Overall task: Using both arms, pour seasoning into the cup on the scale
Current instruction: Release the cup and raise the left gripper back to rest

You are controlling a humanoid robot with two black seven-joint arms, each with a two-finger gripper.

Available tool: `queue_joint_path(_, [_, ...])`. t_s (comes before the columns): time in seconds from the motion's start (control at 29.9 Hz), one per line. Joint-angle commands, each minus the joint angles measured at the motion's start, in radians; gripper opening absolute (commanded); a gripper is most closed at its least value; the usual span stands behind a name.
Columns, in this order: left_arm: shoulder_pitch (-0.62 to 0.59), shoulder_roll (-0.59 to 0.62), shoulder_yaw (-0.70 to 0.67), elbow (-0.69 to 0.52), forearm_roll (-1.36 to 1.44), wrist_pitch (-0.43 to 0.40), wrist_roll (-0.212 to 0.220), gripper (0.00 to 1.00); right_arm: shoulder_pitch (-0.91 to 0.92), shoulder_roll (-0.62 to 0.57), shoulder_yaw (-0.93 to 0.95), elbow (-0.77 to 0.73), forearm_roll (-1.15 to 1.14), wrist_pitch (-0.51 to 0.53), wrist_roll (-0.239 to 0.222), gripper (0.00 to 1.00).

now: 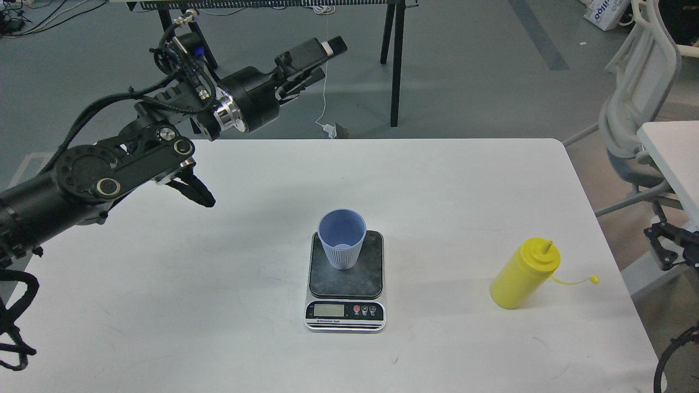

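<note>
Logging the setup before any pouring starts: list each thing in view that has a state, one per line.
Cup: upright on the scale plate, open top, looks empty.
Scale: flat on the table, display too small to read.
Seasoning bottle: standing on the table right of the scale, cap off the nozzle, hanging by its tether.
Left gripper: raised beyond the table's far edge, holding nothing; its jaws are apart.
Right gripper: not in view.
</note>
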Motion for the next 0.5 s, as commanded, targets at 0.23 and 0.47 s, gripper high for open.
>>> queue_joint_path(0.23, [0.166,0.030,-0.237,0.040,-0.513,-0.090,-0.017,1.00,-0.219,0.204,-0.102,0.084,-0.174,0.000,0.005,0.99])
queue_joint_path(0.47, [0.214,0.067,-0.342,0.128,-0.740,-0.196,0.127,1.00,-0.175,0.265,-0.187,0.084,-0.200,0.000,0.002,0.99])
